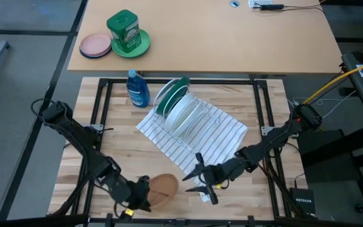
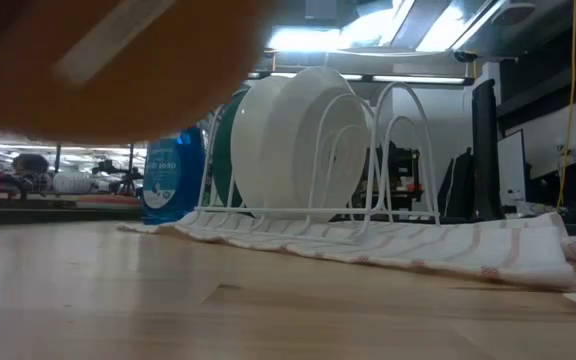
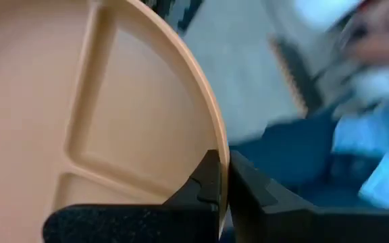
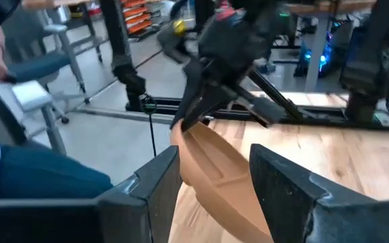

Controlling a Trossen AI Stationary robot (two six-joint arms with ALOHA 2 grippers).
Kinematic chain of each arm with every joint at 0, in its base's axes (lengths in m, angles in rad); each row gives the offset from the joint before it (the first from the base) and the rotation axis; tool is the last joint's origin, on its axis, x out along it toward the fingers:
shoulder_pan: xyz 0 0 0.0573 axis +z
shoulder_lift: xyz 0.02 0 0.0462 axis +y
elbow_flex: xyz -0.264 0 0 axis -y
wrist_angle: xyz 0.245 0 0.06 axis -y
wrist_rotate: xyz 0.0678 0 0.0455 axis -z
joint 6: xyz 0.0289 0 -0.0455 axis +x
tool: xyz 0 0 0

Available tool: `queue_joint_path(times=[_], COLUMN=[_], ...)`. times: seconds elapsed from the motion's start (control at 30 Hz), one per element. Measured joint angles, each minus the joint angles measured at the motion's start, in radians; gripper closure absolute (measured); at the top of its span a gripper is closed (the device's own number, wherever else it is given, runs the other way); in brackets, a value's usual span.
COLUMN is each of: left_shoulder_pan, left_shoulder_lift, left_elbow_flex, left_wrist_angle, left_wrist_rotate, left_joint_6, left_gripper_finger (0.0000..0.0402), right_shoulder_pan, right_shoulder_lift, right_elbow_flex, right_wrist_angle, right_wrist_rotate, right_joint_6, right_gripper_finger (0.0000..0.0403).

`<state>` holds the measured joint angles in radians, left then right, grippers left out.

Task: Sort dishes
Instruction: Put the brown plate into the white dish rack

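My left gripper (image 1: 145, 192), near the table's near edge, is shut on the tan-brown divided plate (image 1: 164, 188), which fills the low view's upper left (image 2: 118, 60). My right gripper (image 1: 194, 173) is open just right of the plate. In the right wrist view its fingers (image 4: 215, 182) stand on either side of the plate's edge (image 4: 211, 169); whether they touch it I cannot tell. The dark green plate (image 1: 180, 85) and two white plates (image 1: 184, 110) stand on edge in the white wire rack (image 1: 200, 120), which is also in the low view (image 2: 368, 150). My left gripper pinches the tan-brown plate's rim (image 3: 216, 145) between its two fingers (image 3: 204, 179), one on the divided face and one on the back. The plate is lifted clear of the table and tilted, reaching from the fingers toward the right gripper.
The rack sits on a striped towel (image 1: 225, 135). A blue soap bottle (image 1: 137, 89) stands left of the rack. The far table holds a pink plate (image 1: 95, 45) and a green canister (image 1: 125, 30) on a pale green plate. A seated person (image 4: 19, 169) is beyond the near edge.
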<state>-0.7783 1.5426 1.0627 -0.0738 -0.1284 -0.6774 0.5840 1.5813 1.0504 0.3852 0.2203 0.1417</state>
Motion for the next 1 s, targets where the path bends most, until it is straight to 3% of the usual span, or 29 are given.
queue_joint_path(times=[0.17,0.4,0.63,0.8,1.0], left_shoulder_pan=[0.076,0.208,0.374,0.503,0.646], left_shoulder_lift=[-0.018,-0.018,-0.018,-0.018,-0.018], left_elbow_flex=[0.001,0.001,0.001,0.001,0.001], left_wrist_angle=[0.184,0.409,0.48,0.483,0.483], left_wrist_rotate=[0.011,0.078,0.185,0.256,0.331], left_joint_6=[0.002,-0.012,0.001,0.015,0.031], left_gripper_finger=[0.04,0.0401,0.0401,0.0401,0.0402], right_shoulder_pan=[0.063,0.178,0.279,0.326,0.335], right_shoulder_lift=[-0.061,-0.169,-0.233,-0.25,-0.251], right_elbow_flex=[0.036,0.052,0.052,0.052,0.051], right_wrist_angle=[-0.11,-0.203,-0.231,-0.232,-0.232], right_wrist_rotate=[0.125,0.431,0.707,0.804,0.82], right_joint_6=[-0.135,-0.337,-0.477,-0.518,-0.517], right_gripper_finger=[0.022,0.022,0.022,0.022,0.022])
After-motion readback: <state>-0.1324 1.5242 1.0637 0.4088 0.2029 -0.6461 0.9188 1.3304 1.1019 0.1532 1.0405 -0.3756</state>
